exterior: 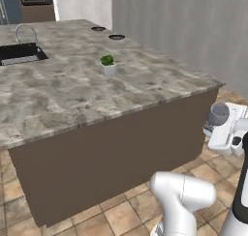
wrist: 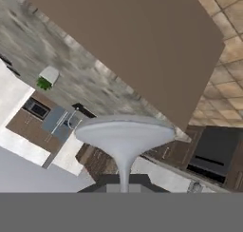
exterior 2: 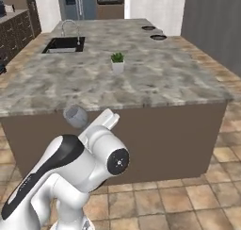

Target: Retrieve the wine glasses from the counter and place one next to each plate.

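Note:
My gripper (wrist: 124,186) is shut on the stem of a smoky grey wide-bowled wine glass (wrist: 124,135). I hold it in the air in front of the island's brown side, a little above the level of its top. The same glass (exterior: 218,113) shows at the right of the left base view, against my white hand (exterior: 226,129). In the right base view the glass (exterior 2: 75,116) is just left of the arm. Two dark plates (exterior: 98,29) (exterior: 116,37) lie at the island's far right edge, also seen as plates (exterior 2: 148,28) (exterior 2: 158,37). The counter (exterior 2: 10,16) over dark cabinets runs along the far left.
The marble island (exterior: 72,90) stands ahead with a black sink and tap (exterior: 22,52) at its left. A small potted plant (exterior: 107,65) stands mid-top. Tiled floor (exterior 2: 207,196) lies open to the right. A grey wall (exterior: 193,27) rises beyond the island.

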You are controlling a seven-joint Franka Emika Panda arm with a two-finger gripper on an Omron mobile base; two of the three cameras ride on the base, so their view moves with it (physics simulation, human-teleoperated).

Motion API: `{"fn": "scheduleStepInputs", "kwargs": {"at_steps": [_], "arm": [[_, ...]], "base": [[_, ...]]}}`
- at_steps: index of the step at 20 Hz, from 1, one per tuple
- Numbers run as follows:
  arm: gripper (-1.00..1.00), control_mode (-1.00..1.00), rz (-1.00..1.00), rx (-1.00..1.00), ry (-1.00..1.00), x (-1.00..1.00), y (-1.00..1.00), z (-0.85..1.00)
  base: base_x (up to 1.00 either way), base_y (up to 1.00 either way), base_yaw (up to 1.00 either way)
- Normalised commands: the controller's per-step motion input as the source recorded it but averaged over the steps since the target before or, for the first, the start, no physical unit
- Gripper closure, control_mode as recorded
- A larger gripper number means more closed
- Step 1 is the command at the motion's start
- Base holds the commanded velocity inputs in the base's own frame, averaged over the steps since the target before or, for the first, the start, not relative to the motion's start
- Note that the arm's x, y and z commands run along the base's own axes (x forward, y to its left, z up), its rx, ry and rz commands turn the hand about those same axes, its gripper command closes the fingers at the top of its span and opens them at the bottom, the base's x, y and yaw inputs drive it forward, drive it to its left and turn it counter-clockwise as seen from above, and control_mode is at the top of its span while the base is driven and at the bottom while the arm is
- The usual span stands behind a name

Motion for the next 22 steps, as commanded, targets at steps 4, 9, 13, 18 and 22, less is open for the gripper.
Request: {"fn": "scheduleStepInputs", "kwargs": {"at_steps": [4, 9, 13, 18, 22], "arm": [[1.0, 1.0, 0.0, 0.0, 0.0, 0.0, 0.0, 0.0], [1.0, 1.0, 0.0, 0.0, 0.0, 0.0, 0.0, 0.0], [1.0, 1.0, 0.0, 0.0, 0.0, 0.0, 0.0, 0.0], [1.0, 1.0, 0.0, 0.0, 0.0, 0.0, 0.0, 0.0], [1.0, 1.0, 0.0, 0.0, 0.0, 0.0, 0.0, 0.0]], "base": [[-0.03, -0.6, 0.71], [0.0, -0.99, 0.44], [-0.03, -1.0, 0.32], [-0.05, -1.0, 0.31], [-0.07, -1.0, 0.25]]}}
